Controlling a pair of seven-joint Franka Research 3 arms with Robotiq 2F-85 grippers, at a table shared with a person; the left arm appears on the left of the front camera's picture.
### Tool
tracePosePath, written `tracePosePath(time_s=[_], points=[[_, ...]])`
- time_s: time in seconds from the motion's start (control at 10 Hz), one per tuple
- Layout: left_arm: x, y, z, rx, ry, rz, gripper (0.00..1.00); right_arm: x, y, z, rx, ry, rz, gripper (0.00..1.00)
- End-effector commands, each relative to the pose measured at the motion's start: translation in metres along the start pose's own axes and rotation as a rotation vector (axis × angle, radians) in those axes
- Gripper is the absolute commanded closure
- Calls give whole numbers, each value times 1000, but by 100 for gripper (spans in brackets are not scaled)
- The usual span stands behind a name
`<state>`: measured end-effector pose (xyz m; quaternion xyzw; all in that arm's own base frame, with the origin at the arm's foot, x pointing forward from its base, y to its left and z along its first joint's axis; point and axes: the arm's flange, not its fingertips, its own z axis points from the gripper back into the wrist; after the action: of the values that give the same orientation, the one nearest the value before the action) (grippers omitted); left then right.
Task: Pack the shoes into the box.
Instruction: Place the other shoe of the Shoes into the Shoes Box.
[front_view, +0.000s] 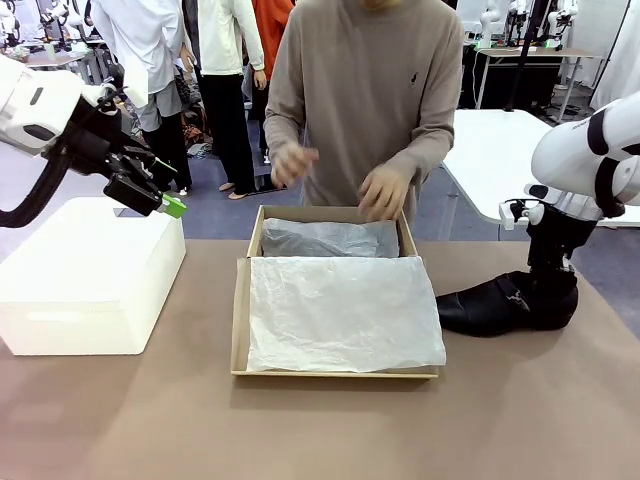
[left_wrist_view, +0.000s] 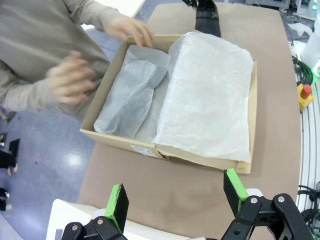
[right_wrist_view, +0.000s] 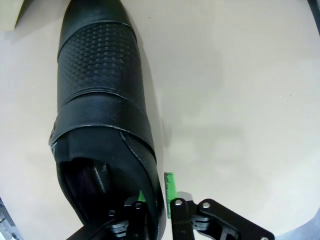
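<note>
Fingers (right_wrist_view: 170, 187) of the right gripper (right_wrist_view: 156, 192) are pinched on the shoe (right_wrist_view: 100, 75) at its heel wall, one inside, one outside; its long axis runs straight ahead of them, toe toward the box (front_view: 241, 310); the left gripper (left_wrist_view: 176, 195), spread open, is farther off.

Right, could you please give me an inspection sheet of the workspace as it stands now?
Surface: brown table.
Job's things: box open, lined with tissue; one shoe on the table, right of the box.
Clutter: white box at the left.
End effectors: left end effector open, above the white box; right end effector shut on the shoe's rim.
Cables: loose cables and a stop button beside the table.
Surroundings: a person's hand at the box's far edge; people behind.
</note>
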<state>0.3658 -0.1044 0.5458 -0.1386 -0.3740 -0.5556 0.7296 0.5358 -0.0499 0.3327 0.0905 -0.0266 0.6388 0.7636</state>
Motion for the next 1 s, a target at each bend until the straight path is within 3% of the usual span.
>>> tracePosePath(time_s=[0.0, 0.3, 0.5, 0.7, 0.9], points=[[-1, 2, 0, -11, -17, -13, 0, -5, -5, 6, 4, -33, 40, 100], [-1, 2, 0, -11, -17, -13, 0, -6, -5, 17, -2, -46, 38, 100], [-1, 2, 0, -11, -17, -13, 0, -1, -3, 40, -12, 25, -7, 100], [-1, 2, 0, -11, -17, -13, 0, 8, -7, 73, -52, 35, -78, 100], [-1, 2, 0, -11, -17, -13, 0, 26, -7, 107, -66, 3, -260, 100]])
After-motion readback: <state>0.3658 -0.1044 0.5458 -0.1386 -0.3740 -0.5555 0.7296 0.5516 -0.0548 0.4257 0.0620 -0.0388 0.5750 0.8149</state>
